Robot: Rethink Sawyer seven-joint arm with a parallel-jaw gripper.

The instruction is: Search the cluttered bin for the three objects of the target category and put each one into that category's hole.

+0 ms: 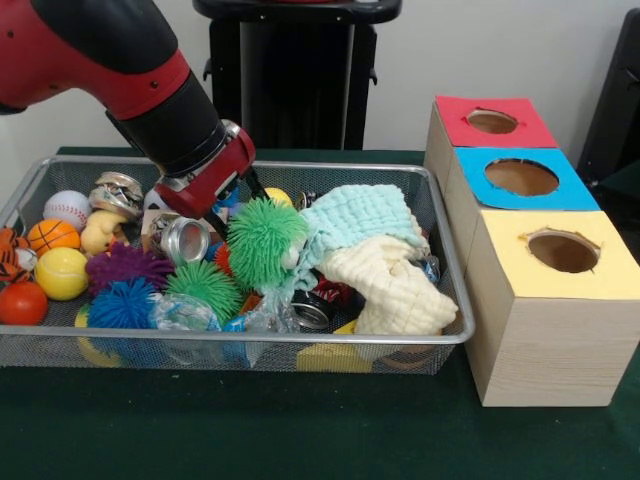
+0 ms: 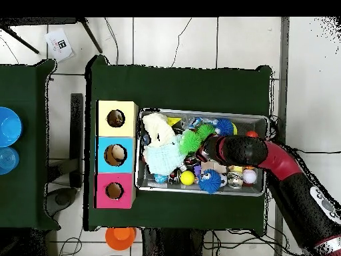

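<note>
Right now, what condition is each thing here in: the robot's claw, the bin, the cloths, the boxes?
Gripper: down among the toys, fingers open.
Wire mesh bin: crowded with toys.
Pale blue cloth: crumpled.
Cream cloth: crumpled, beside the blue one.
Yellow-topped box: hole uncovered.
Blue-topped box: hole uncovered.
Red-topped box: hole uncovered.

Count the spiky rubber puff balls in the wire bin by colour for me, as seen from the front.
Green: 2, a big one and a smaller one
Purple: 1
Blue: 2
Red: 1
Total: 6 visible; others may be buried under the clutter.
</note>
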